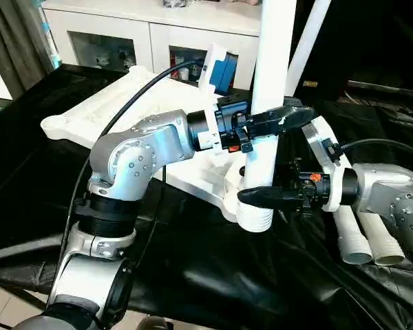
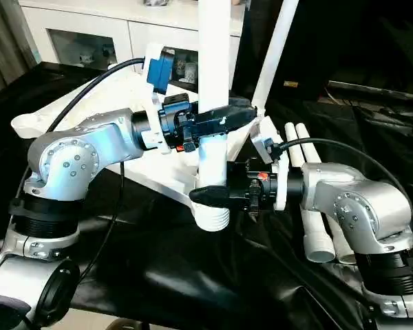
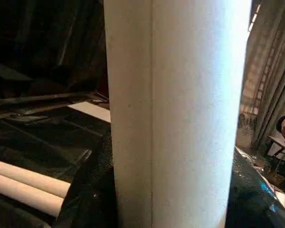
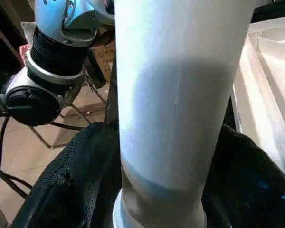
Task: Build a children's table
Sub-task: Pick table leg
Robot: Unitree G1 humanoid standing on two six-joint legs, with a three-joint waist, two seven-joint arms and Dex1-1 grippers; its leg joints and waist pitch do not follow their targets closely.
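Both grippers clasp one upright white table leg (image 1: 272, 89). From the left eye view, the left gripper (image 1: 279, 122) grasps the leg above the right gripper (image 1: 265, 197), which clenches it just above the leg's ribbed lower end (image 1: 255, 220). That end hangs in the air by the near corner of the upturned white tabletop (image 1: 89, 117), which lies on the black cloth (image 1: 193, 275). A second leg (image 1: 306, 41) rises slanted just behind the held leg, and two more legs (image 1: 368, 240) lie side by side on the cloth to the held leg's right. A white cabinet (image 1: 144, 27) stands beyond the tabletop.

From the right eye view, the same leg stands between the silver forearms, both pairs of black fingers wrapped about it.

In the left wrist view, the held leg stands close, with the two lying legs (image 3: 23, 183) on the cloth beside it.

In the right wrist view, the leg stands just beside the tabletop's ribbed underside (image 4: 270, 80), with the robot's left arm (image 4: 57, 57) beyond the leg.
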